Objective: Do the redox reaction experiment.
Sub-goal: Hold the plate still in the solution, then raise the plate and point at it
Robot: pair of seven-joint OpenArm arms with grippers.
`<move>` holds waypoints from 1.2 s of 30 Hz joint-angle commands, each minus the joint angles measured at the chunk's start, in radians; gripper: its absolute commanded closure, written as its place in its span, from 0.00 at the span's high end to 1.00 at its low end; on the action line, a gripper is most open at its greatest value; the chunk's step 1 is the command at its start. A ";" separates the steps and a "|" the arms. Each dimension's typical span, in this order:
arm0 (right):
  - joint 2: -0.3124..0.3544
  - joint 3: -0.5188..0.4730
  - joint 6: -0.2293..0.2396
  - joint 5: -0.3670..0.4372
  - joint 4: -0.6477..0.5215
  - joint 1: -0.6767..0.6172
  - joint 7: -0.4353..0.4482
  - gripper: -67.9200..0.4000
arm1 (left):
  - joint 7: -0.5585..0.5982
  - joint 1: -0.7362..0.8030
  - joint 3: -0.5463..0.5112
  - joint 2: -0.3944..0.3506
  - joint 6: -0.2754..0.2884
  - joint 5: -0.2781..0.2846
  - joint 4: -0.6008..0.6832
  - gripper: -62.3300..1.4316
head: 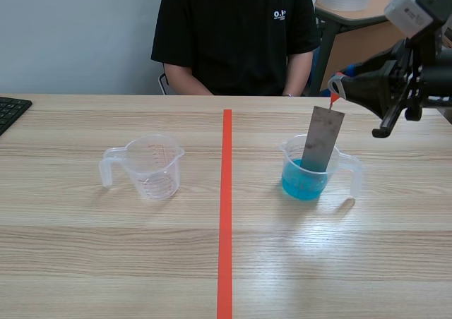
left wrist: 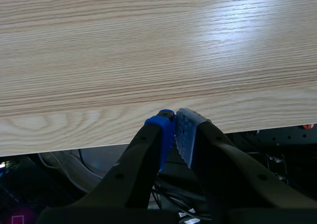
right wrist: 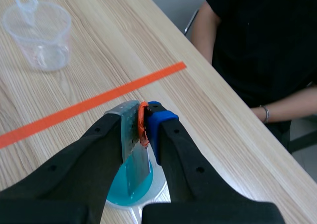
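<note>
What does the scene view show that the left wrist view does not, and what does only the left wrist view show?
Only the scene view: the right gripper holding a metal strip that dips into a measuring cup of blue liquid, an empty clear measuring cup across the tape line, a keyboard corner and a seated person. Only the left wrist view: the left gripper, shut on nothing, over the edge of the table, with cables below. Both: the wooden table.

Bright, even light puts pale glare on the table at lower right, faint shadow beside the blue-filled cup.
</note>
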State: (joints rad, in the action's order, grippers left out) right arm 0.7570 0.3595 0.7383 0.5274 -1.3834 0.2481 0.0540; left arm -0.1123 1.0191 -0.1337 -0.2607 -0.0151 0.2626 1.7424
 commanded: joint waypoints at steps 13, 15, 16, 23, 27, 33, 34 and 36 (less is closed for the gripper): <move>0.132 -0.061 0.007 0.185 -0.143 0.012 -0.047 0.03 | 0.010 0.000 -0.001 -0.003 0.002 0.003 0.005 0.10; 0.146 -0.068 0.007 0.204 -0.158 0.012 -0.053 0.03 | 0.010 0.000 -0.001 -0.003 0.002 0.003 0.005 0.10; 0.153 -0.071 0.007 0.214 -0.165 0.012 -0.057 0.03 | 0.010 0.000 -0.001 -0.003 0.002 0.003 0.005 0.10; 0.171 -0.120 0.007 0.287 -0.216 0.012 -0.125 0.03 | 0.010 0.000 -0.001 -0.003 0.002 0.003 0.005 0.10; 0.171 -0.153 0.007 0.332 -0.236 0.012 -0.164 0.03 | 0.010 0.000 -0.001 -0.003 0.002 0.003 0.005 0.10; 0.171 -0.190 0.007 0.388 -0.271 0.012 -0.223 0.03 | 0.010 0.000 -0.001 -0.003 0.002 0.003 0.005 0.10; 0.171 -0.193 0.007 0.400 -0.277 0.012 -0.235 0.03 | 0.010 0.000 -0.001 -0.003 0.002 0.003 0.005 0.10; 0.171 -0.198 0.007 0.411 -0.288 0.012 -0.244 0.03 | 0.010 0.000 -0.001 -0.003 0.002 0.003 0.005 0.10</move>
State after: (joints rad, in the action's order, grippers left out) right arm 0.9115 0.1837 0.7399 0.9257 -1.6569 0.2481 -0.2089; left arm -0.1123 1.0191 -0.1337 -0.2607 -0.0151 0.2626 1.7424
